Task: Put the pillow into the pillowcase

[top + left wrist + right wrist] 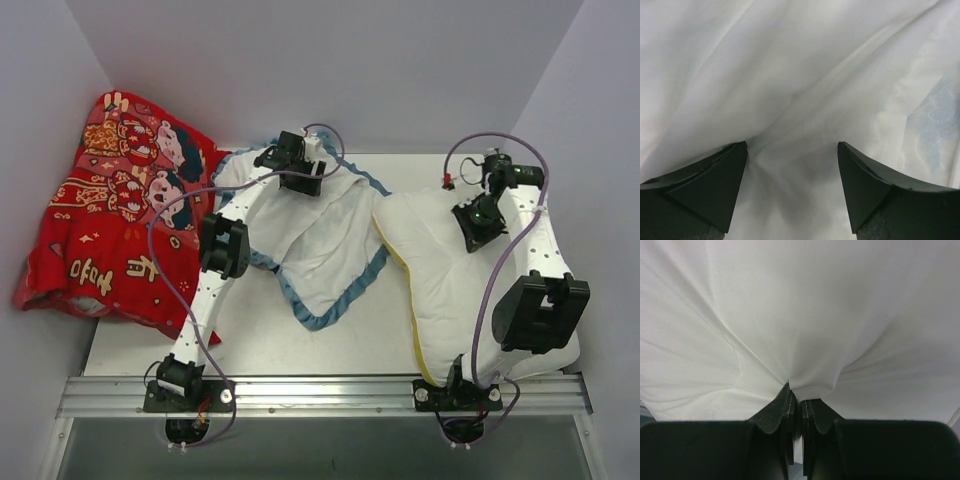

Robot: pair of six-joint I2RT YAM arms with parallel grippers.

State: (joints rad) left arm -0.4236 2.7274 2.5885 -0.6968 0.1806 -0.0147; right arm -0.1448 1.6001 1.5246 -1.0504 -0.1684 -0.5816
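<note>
The right gripper (799, 392) had its two black fingers pressed together on a pinched fold of the plain white soft pillow (450, 290), a rectangular cushion with thin yellow piping along its edge. The left gripper (792, 150) stood with its jaws wide apart and held nothing. Its fingertips sat just at the white inner face of the pillowcase (325, 240), a large fabric cover with blue ruffled trim, and a blue pattern showed faintly through the cloth at the right of that wrist view. The pillowcase lay crumpled on the white table (300, 350), toward the back and centre. The pillow lay wholly outside it on the right half, the two touching near the middle. The pillow's near end reached the aluminium rail (320, 392) where the arms were bolted. A red cloth with cartoon figures (110, 210) was heaped at the far left, just beside the pillowcase. Pale grey walls (330, 70) closed in on the left, right and behind, and bare tabletop showed mainly in the near strip between pillowcase and rail
</note>
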